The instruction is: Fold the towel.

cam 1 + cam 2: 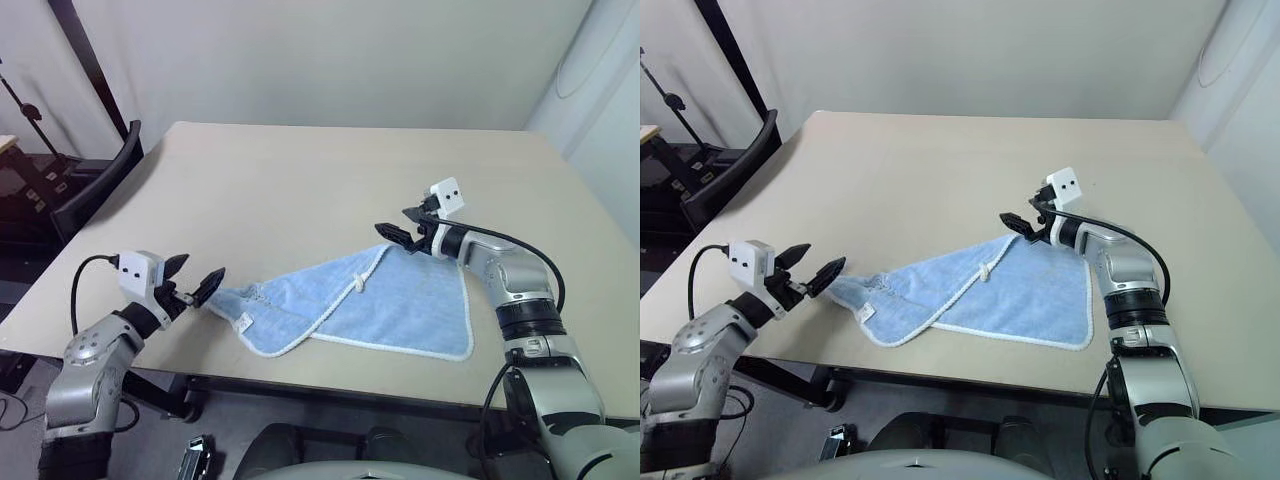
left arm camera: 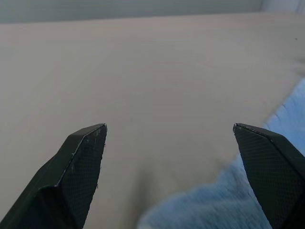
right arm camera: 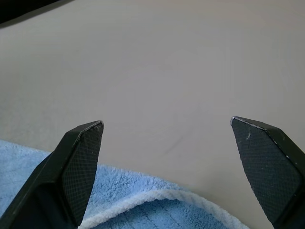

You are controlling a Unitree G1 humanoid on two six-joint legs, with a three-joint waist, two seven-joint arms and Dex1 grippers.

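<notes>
Pale walls close off the far side of the room, and below them I see a wide beige tabletop (image 1: 300,180) with a dark chair (image 1: 95,185) standing off its left edge. On it lies the towel (image 1: 400,305), light blue terry with white stitched edging, spread near the front edge and a little right of the middle. It is partly folded: one layer is turned over on a diagonal so the cloth narrows to a rumpled point toward the front left, while its right side lies flat with a squared corner close to the front edge. A small white loop tag (image 1: 358,284) sits on the upper layer along the diagonal edge. My left gripper (image 1: 196,278) hangs at the front left edge, its fingers (image 2: 83,157) spread wide apart and holding nothing, the tips just beside the towel's pointed left end; from the left wrist view the blue cloth lies under and between the tips, but I cannot tell whether they touch it. My right gripper (image 1: 405,228) is over the towel's far right corner, fingers (image 3: 78,162) also wide apart and empty, with the white-edged border of the cloth lying right below them and bare tabletop beyond.
</notes>
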